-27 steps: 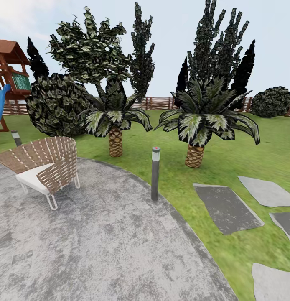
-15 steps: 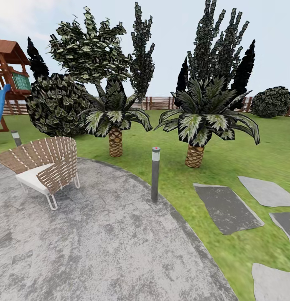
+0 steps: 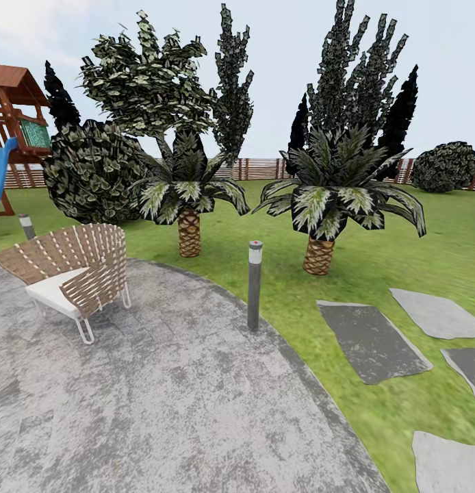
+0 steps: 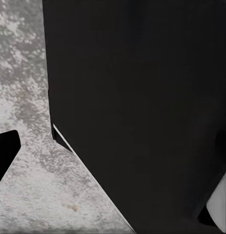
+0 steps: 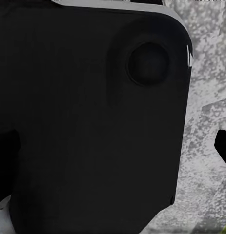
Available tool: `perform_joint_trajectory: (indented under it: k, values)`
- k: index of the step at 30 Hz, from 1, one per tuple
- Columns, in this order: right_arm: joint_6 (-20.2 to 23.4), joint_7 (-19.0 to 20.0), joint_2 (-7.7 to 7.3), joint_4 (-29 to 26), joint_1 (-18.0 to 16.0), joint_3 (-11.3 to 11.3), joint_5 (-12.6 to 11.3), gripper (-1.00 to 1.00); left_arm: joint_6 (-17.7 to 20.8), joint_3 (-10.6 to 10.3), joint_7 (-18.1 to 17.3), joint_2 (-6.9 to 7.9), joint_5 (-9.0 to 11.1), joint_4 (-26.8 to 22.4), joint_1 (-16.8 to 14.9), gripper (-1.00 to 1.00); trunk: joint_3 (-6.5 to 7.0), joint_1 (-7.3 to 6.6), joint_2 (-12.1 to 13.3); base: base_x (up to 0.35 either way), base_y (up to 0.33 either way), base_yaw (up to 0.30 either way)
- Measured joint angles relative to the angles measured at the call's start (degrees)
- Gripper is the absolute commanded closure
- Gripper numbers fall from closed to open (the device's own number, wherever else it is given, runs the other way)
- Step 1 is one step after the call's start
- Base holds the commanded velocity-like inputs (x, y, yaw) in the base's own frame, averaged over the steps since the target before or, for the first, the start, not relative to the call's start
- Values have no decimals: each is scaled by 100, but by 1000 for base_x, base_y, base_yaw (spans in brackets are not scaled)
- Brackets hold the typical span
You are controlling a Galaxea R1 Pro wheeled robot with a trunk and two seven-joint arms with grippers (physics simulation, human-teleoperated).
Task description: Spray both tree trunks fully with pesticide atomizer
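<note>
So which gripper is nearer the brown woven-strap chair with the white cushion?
Probably left: the chair stands ahead on the robot's left. Both wrist views look at grey paving beside black robot panels, so both arms seem tucked close in.

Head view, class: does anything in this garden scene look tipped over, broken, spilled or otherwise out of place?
Nothing stands out. The woven chair stands upright on the grey paved patch, the lamp post at its edge is vertical, both short palms stand straight, and the stepping stones lie flat in the lawn.
</note>
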Motion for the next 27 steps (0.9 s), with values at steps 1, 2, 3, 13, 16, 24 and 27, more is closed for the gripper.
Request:
perform_joint_trajectory:
  k: [1,2,3,13,16,24,27]
  values:
    - [-1,4,0,-2,0,0,0,-100,-1,0,0,-1,3,0,-1,-100,0,0,0,0,0,0]
    - [-1,7,0,-4,0,0,0,-100,-1,-1,0,-1,4,0,0,-100,0,0,0,0,0,0]
    - [-2,12,-2,-11,0,0,3,-100,-3,-1,0,1,7,0,-2,-100,0,0,0,0,0,0]
    - [-203,-23,-105,-143,1,-11,17,-100,-13,4,32,125,4,-425,-46,-100,1,0,0,0,0,0]
    - [-901,-30,-290,-495,-3,-27,15,-100,-215,12,69,354,65,-996,-71,-100,2,0,0,0,0,0]
    - [-1549,-30,-610,-2195,-6,-51,-4,-100,-1397,10,91,450,162,-1625,-585,-100,2,0,1,0,0,0]
    - [-1729,-30,-620,-2699,-6,-56,-8,-100,-1469,-4,92,441,138,-1648,-914,-100,2,0,1,0,0,0]
